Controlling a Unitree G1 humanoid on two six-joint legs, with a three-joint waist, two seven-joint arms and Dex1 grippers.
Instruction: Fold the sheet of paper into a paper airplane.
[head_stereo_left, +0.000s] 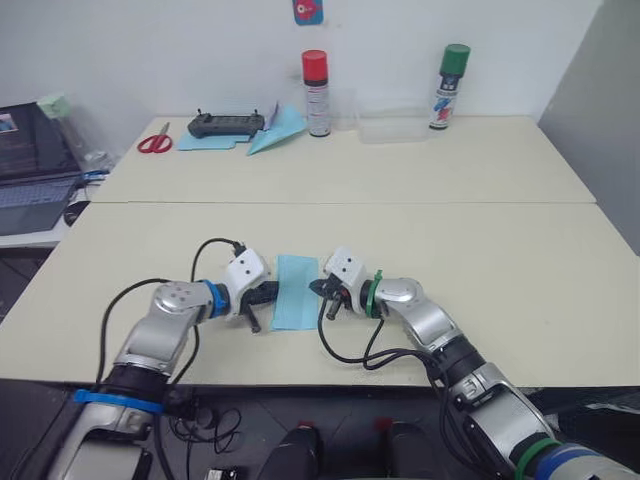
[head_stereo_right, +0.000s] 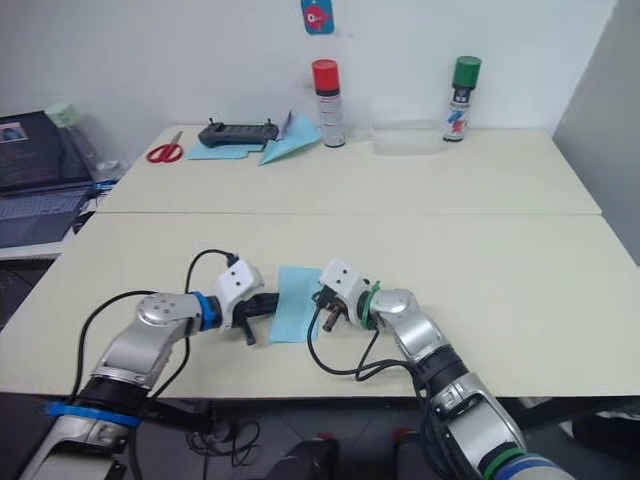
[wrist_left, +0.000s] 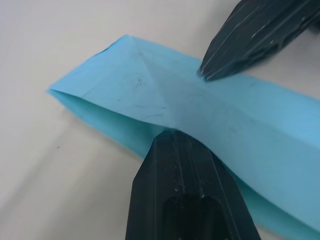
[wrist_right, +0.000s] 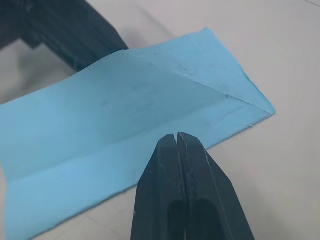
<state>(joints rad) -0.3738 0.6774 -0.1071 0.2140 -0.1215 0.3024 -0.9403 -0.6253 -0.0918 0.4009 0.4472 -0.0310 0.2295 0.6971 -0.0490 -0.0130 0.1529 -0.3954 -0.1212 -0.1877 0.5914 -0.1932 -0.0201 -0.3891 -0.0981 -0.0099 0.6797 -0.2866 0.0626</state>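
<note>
The sheet of paper (head_stereo_left: 296, 290) lies on the near table, folded lengthwise into a narrow light blue strip with diagonal creases at one end (wrist_left: 135, 65). My left gripper (head_stereo_left: 268, 295) is at the strip's left edge, shut, its black tip (wrist_left: 175, 137) tucked under the paper's upper layer. From the opposite side, my right gripper (head_stereo_left: 318, 288) meets the strip's right edge, shut, its tips (wrist_right: 176, 136) pressing on the long fold. It also reaches into the left wrist view (wrist_left: 202, 75). The paper airplane is on the far table.
On the far table are a light blue paper dart (head_stereo_left: 275, 130), a flat blue sheet (head_stereo_left: 205, 142) under a black controller (head_stereo_left: 225, 123), red scissors (head_stereo_left: 155, 142), two spray cans (head_stereo_left: 316, 92) (head_stereo_left: 451, 85) and a clear box (head_stereo_left: 392, 128). A laptop (head_stereo_left: 30, 160) sits at left.
</note>
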